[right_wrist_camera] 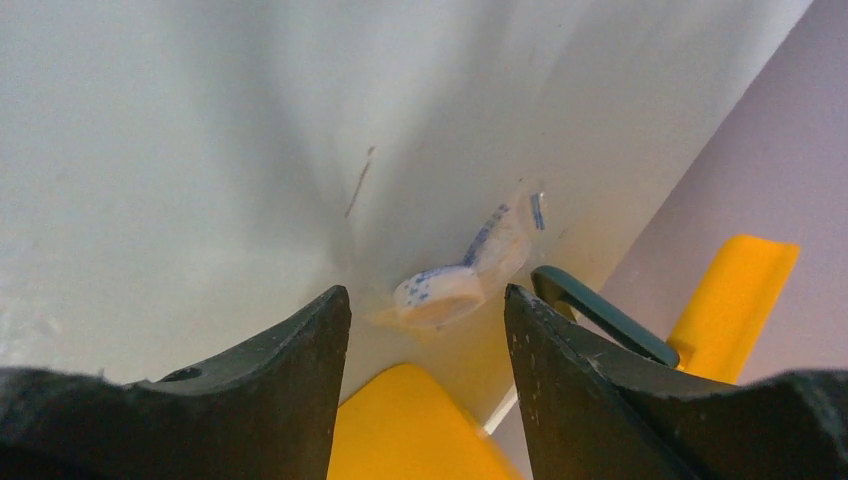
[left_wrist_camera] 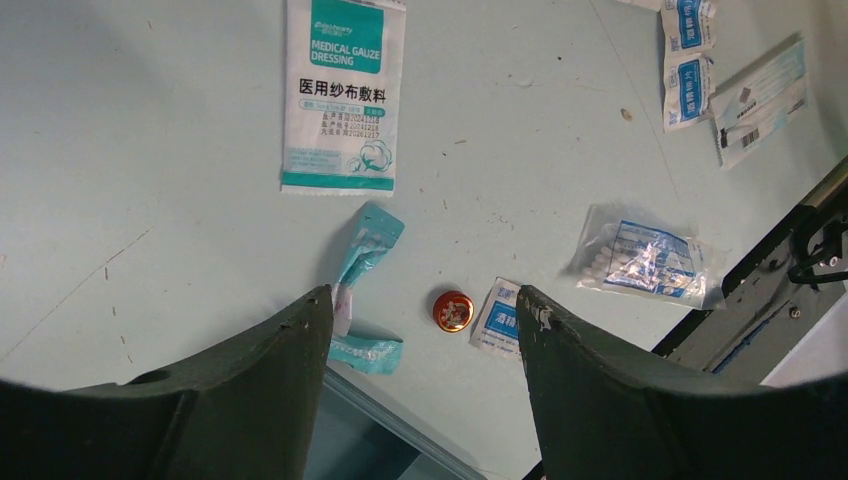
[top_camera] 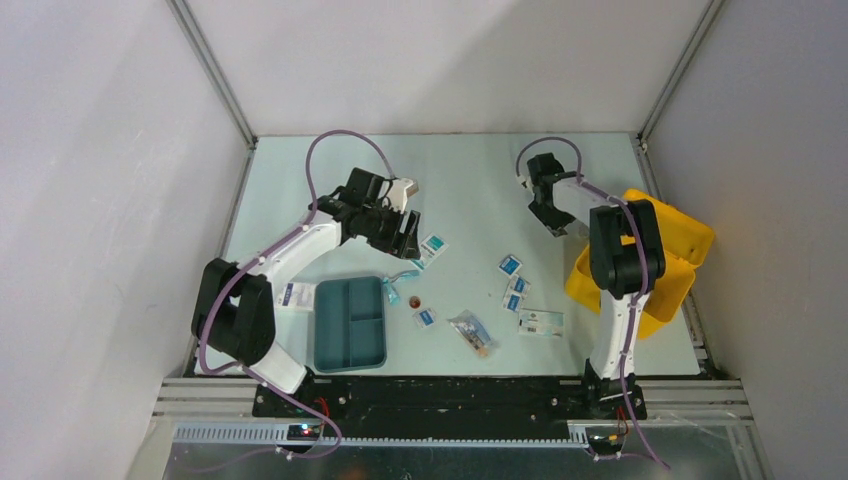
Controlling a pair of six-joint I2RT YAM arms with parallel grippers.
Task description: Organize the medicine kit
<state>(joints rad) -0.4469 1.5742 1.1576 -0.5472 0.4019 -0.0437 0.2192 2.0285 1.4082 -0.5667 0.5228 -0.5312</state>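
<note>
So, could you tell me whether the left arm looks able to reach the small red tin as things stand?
Probably yes. The left gripper hangs open over the red tin, which lies uncovered on the table. A blue-and-white sachet lies close beside it and might get caught too.

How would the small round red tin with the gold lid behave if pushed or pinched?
The small round red tin lies flat, so a push would probably slide it, not roll it. Its low curved side offers little grip, so it may slip from a pinch. It looks rigid, unlike the flat white-and-blue sachet beside it.
</note>
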